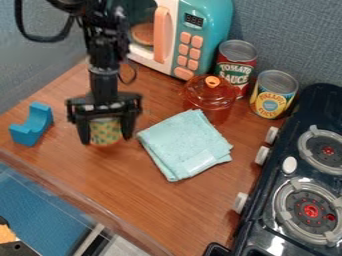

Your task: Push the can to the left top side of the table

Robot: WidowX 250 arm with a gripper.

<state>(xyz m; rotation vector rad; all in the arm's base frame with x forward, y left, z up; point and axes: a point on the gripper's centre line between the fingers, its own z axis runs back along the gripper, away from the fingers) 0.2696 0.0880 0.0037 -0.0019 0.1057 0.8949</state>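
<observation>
Because the can [105, 132] sits within the gripper's [105, 139] straddle, clamped or loose I cannot tell, push low and slowly; pass right of the blue block [31, 125], then ease toward the table's [70, 86] far left, clear of the microwave [208, 20].

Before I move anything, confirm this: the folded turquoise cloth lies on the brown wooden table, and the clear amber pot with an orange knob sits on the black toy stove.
No, the camera view shows the pot on the table, not the stove; the cloth is as stated.
</observation>
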